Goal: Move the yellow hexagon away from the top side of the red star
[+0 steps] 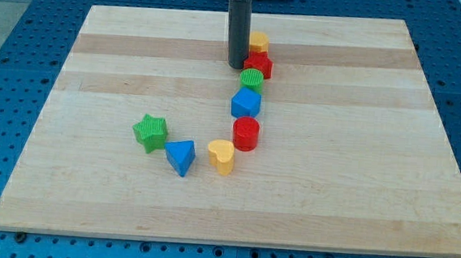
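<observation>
Camera view shows the yellow hexagon point(259, 41) near the bench's point(137, 74) top edge, touching the top side of the red star point(259, 64). My tip point(236, 65) stands just left of both. There is no pincer, only the rod. The push seems not yet done; next I must press the hexagon toward the view's right.

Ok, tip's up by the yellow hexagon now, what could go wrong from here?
1. My tip sits at the view's left of both the yellow hexagon and the red star, which look to be touching; a push rightward may carry both together.
2. The green cylinder lies just below the star, with the blue block under it; a downward drift could disturb that column.
3. The hexagon is close to the board's top edge.
</observation>
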